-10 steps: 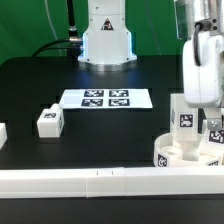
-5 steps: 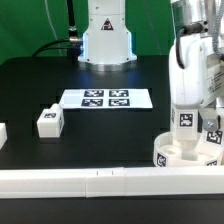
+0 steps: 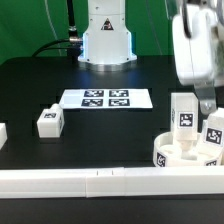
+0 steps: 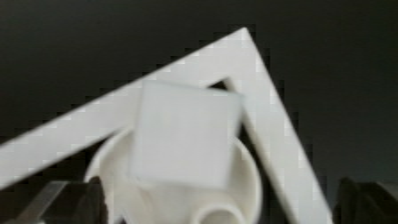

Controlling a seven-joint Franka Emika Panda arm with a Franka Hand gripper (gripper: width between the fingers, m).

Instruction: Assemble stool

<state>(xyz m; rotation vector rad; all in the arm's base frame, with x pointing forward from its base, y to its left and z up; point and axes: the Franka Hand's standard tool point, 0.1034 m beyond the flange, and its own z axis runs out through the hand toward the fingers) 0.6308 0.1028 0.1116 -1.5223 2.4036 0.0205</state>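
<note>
Stool assembly looks about two-thirds done, by my reading. Your gripper (image 3: 204, 100) hangs blurred at the exterior view's right. In the wrist view its dark fingertips (image 4: 68, 196) stand spread, with nothing pinched between them. Just below the claw, and apart from it, a first leg (image 3: 183, 117) stands upright in the seat disc (image 3: 178, 154). A second leg (image 3: 214, 130) leans just beside it in the same disc, partly cut off by the picture's edge. Whether either leg is fully seated in its socket, you cannot tell from here.

The disc rests on the black table (image 3: 30, 85), close against the long white rail (image 3: 90, 181), where the wrist view shows two bars meeting in a corner. Well apart, toward the exterior view's left, the loose leg (image 3: 48, 122) lies near the marker board (image 3: 105, 98). That one is left for you to fetch and plant. A white piece (image 3: 2, 133) at the left edge is too cropped to name.
</note>
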